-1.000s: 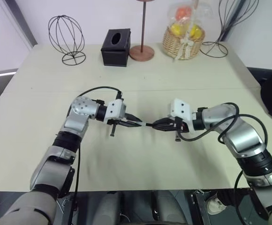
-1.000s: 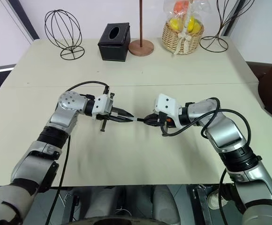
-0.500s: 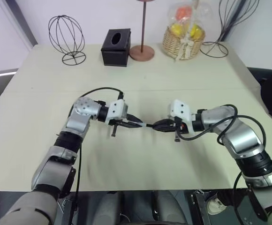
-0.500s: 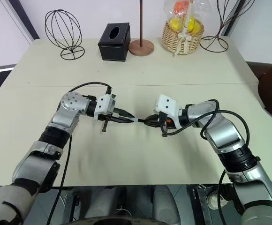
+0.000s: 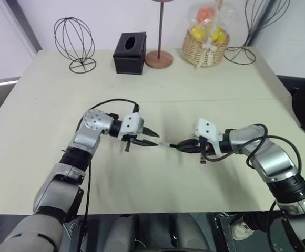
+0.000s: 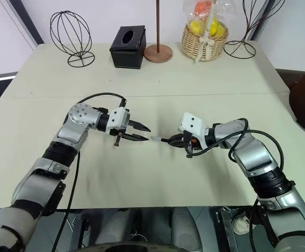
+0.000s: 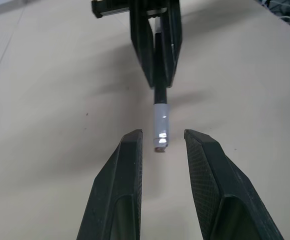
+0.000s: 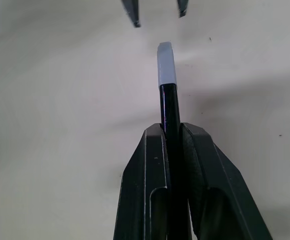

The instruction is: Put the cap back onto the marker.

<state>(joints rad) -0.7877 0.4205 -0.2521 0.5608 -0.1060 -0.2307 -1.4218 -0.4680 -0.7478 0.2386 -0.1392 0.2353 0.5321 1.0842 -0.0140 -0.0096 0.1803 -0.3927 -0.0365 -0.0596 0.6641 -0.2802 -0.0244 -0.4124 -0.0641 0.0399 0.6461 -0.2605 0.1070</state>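
My right gripper [image 5: 181, 146] is shut on the thin black marker [image 8: 169, 105], which points toward my left gripper. The pale grey cap [image 8: 166, 65] sits on the marker's free end, also visible as the cap [image 7: 161, 120] in the left wrist view. My left gripper [image 5: 155, 139] stands open facing it. Its two fingertips [image 7: 133, 137] flank the tip of the cap without touching it. Both grippers hover low over the beige table [image 5: 158, 184], near its middle.
Along the table's far edge stand a wire ornament [image 5: 74, 44], a black tissue box [image 5: 130, 53], a round wooden stand base [image 5: 159, 59], a fruit basket [image 5: 205, 44] and a second wire ornament [image 5: 244, 52]. The table's near edge [image 5: 142, 212] runs just below the arms.
My left gripper has opened and let go of the cap, which stays on the marker. My right gripper has sunk a little and shifted right with the marker.
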